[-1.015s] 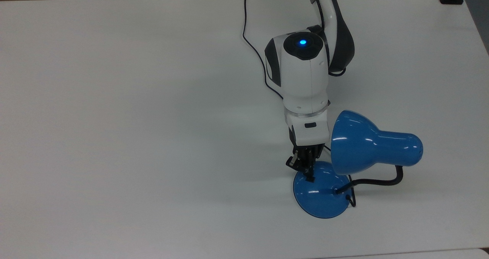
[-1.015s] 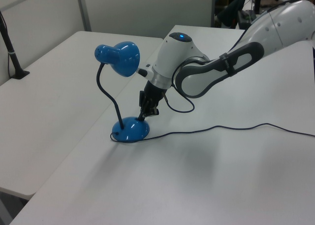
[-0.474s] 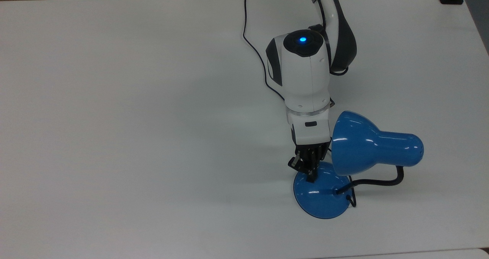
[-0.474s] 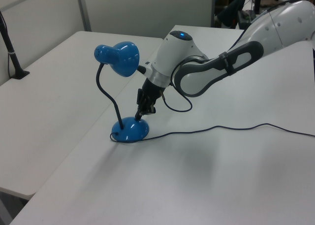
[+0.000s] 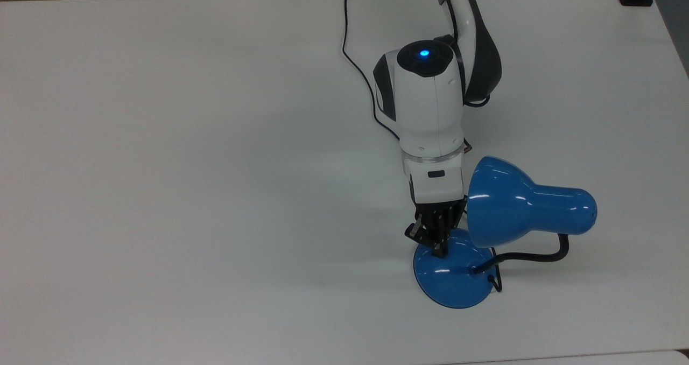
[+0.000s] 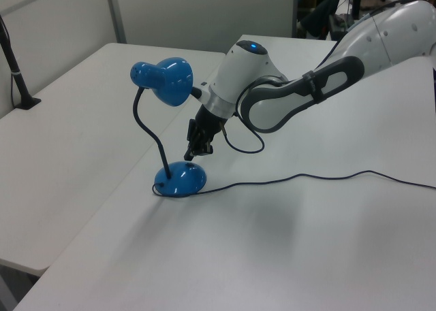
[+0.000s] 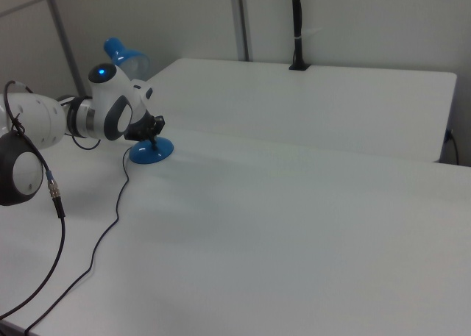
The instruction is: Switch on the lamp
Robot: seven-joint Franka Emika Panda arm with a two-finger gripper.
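Note:
The lamp stands on the white table, glossy blue, with its bell shade (image 5: 517,201) held up on a black gooseneck (image 5: 533,256) over a round domed base (image 5: 455,279). The lamp shade (image 6: 163,79) and base (image 6: 182,180) also appear in the left view, and the base (image 7: 151,152) in the right view. My gripper (image 5: 438,248) points down at the base's edge nearest the arm, fingers shut with nothing between them. In the left view the gripper (image 6: 191,154) hangs just above the base. No glow shows at the shade.
The thin black cord (image 6: 306,176) runs from the base across the table under my arm (image 5: 425,106). A black clamped post (image 6: 17,73) stands at the table's edge in the left view's far left. The table's front edge (image 5: 323,360) lies close below the lamp in the top view.
The gripper's tip has lifted slightly off the lamp base and shifted a little toward the left view's left. The lamp has stayed put.

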